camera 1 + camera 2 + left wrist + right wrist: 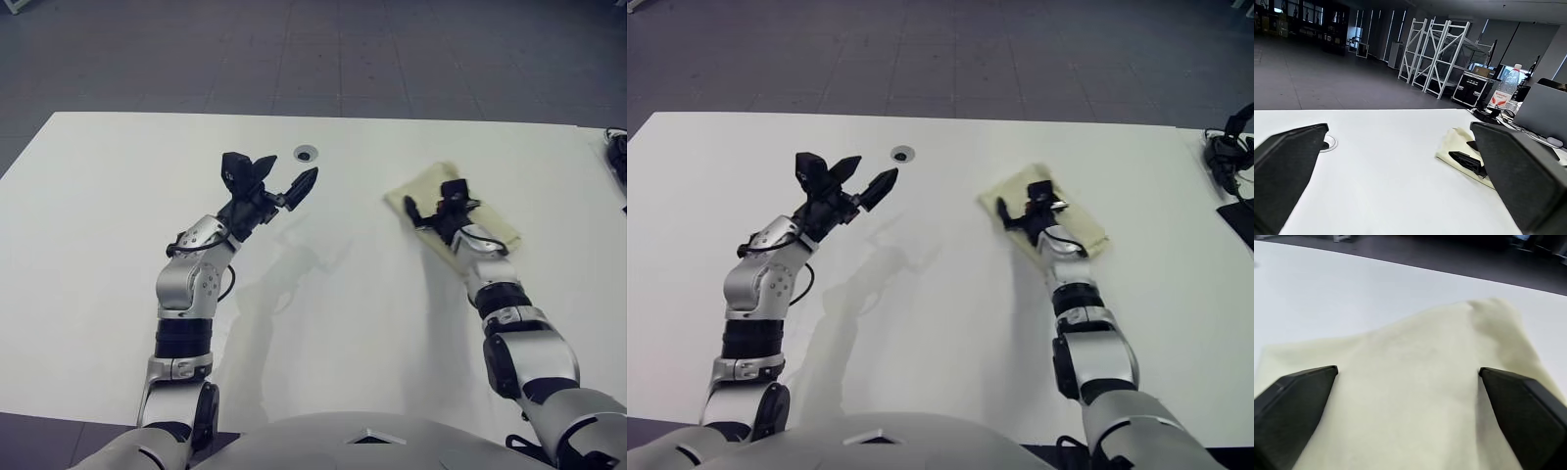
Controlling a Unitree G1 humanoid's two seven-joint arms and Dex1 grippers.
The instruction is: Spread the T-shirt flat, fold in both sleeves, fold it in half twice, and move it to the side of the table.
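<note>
**Risk 1.** If my right fingers close on the top layer alone, the folded T-shirt could peel open when lifted. The cause would be a shallow pinch that misses the lower layers.

**Risk 2.** Dragging it instead could shear the layers and bunch the leading edge, because soft cloth grips the tabletop unevenly.

**Risk 3.** Carried too far, it could run into the dark gear at the right edge.

**Right fingers.** Spread wide and holding nothing. They sit low over the shirt with one tip to each side of its middle. I cannot tell whether the tips touch the cloth.

**Left fingers**. Spread and empty, raised above the tabletop near its middle, well apart from the shirt.

**T-shirt.** Pale yellow, already folded into a small packet. It lies flat on the right half of the tabletop, short of the right edge.

**Cable hole**. Set in the tabletop toward the far edge, just beyond my left fingers.
</note>
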